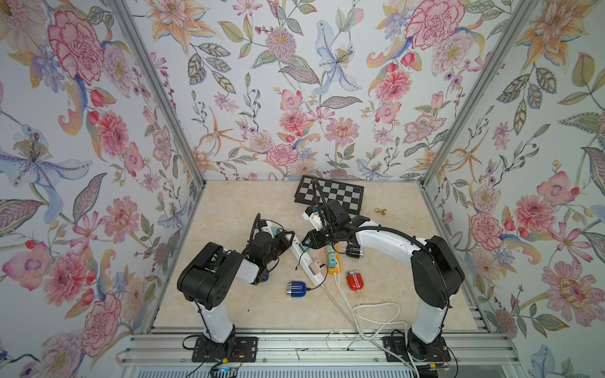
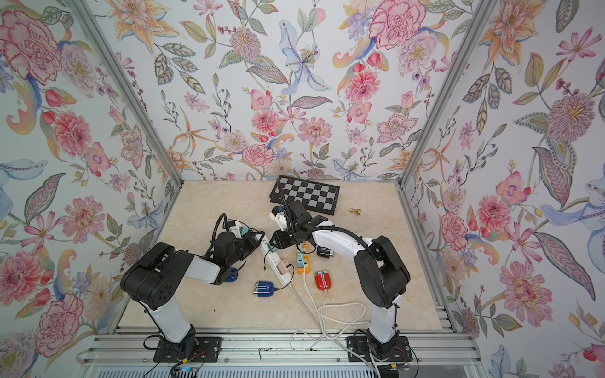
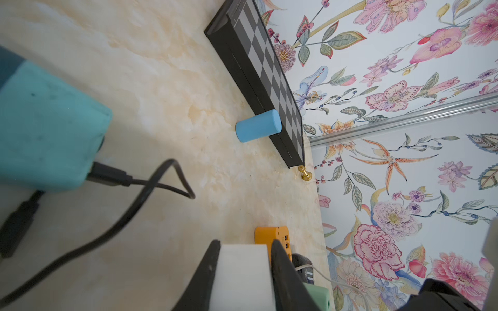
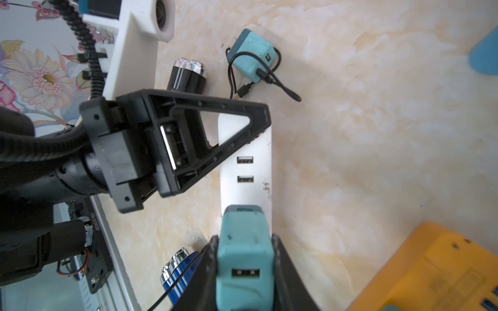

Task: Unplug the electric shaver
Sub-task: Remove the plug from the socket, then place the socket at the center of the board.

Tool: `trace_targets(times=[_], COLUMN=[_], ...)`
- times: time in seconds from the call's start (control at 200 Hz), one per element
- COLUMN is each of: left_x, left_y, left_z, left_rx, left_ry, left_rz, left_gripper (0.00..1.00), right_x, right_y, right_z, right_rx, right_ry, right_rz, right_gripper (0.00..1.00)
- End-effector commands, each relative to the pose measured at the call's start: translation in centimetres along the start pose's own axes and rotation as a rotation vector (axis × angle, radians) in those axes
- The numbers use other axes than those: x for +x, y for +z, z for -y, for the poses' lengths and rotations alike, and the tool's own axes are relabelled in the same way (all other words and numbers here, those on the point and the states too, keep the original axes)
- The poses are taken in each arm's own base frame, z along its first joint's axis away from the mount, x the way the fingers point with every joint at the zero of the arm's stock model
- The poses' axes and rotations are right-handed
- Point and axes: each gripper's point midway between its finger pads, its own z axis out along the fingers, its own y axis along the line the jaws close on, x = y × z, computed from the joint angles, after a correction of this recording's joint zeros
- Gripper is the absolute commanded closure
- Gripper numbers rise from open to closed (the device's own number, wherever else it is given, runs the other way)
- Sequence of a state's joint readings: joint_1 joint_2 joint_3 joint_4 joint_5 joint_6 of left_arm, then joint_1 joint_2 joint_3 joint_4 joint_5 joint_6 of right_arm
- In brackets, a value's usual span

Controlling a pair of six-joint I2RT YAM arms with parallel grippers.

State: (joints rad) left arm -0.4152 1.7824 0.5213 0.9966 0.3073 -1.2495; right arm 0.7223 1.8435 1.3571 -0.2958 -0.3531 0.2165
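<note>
Blue shaver (image 1: 296, 288) on marbled tabletop (image 1: 229, 209), floral walls (image 1: 294, 81); L pincer (image 3: 245, 243) clamps white strip (image 4: 258, 167), R pincer (image 4: 244, 238) teal adapter (image 4: 244, 255).

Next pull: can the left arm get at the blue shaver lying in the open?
Probably not yet: the left gripper is shut on the white power strip, though nothing covers the blue shaver.

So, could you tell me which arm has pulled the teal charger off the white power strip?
Right. The right gripper is closed on the teal charger, already pulled off the white power strip. The left gripper clamps the strip itself, bracing it.
</note>
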Motion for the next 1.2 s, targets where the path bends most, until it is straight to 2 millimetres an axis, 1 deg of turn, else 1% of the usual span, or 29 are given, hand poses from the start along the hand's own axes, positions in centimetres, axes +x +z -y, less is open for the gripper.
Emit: trace_targets(times=[0.0,0.06,0.16,0.265,0.39,0.525,0.645,0.665,0.71,0.781,0.826,0.956,1.041,1.146,1.191], left_x=[1.3,1.3,1.1,0.9,1.0,1.1,1.4,1.4,1.5,1.5,1.6,1.9,2.2,2.1,2.0], left_y=[-0.1,0.1,0.6,1.5,2.6,3.5,3.9,4.0,4.0,4.0,4.0,4.0,4.0,3.6,3.4], left_z=[-3.1,-2.9,-2.9,-2.7,-3.0,-3.6,-4.4,-4.5,-4.6,-4.8,-5.1,-6.0,-6.4,-6.7,-6.8], left_rx=[-0.094,-0.088,-0.091,-0.083,-0.089,-0.117,-0.15,-0.152,-0.158,-0.167,-0.181,-0.216,-0.232,-0.251,-0.261], left_ry=[0.07,0.068,0.075,0.088,0.097,0.116,0.138,0.141,0.146,0.152,0.157,0.172,0.177,0.188,0.193], left_rz=[-0.029,-0.031,-0.031,-0.033,-0.05,-0.07,-0.093,-0.096,-0.098,-0.102,-0.109,-0.126,-0.139,-0.133,-0.129], left_gripper=[1.0,1.0,1.0,1.0,1.0,1.0,1.0,0.98,0.92,0.88,0.85,0.81,0.74,0.67,0.63], right_x=[-4.1,-3.8,-3.3,-3.5,-3.5,-2.7,-2.0,-1.7,-1.4,-0.9,-0.6,-0.1,0.0,0.3,0.5], right_y=[-2.3,-1.9,-1.4,-2.1,-3.2,-4.0,-4.3,-4.3,-4.3,-4.3,-4.3,-4.2,-4.3,-4.4,-4.5], right_z=[-3.6,-4.2,-4.1,-4.3,-3.8,-3.5,-4.0,-4.0,-4.1,-4.0,-3.9,-4.0,-4.1,-4.4,-4.4], right_rx=[0.089,0.101,0.121,0.141,0.194,0.226,0.217,0.216,0.215,0.216,0.221,0.228,0.234,0.235,0.237], right_ry=[-0.186,-0.205,-0.205,-0.239,-0.279,-0.303,-0.33,-0.33,-0.328,-0.322,-0.317,-0.31,-0.316,-0.32,-0.321], right_rz=[0.157,0.145,0.133,0.149,0.151,0.143,0.136,0.132,0.127,0.12,0.116,0.111,0.112,0.112,0.112], right_gripper=[1.0,1.0,1.0,1.0,1.0,1.0,1.0,1.0,1.0,1.0,1.0,1.0,1.0,1.0,1.0])
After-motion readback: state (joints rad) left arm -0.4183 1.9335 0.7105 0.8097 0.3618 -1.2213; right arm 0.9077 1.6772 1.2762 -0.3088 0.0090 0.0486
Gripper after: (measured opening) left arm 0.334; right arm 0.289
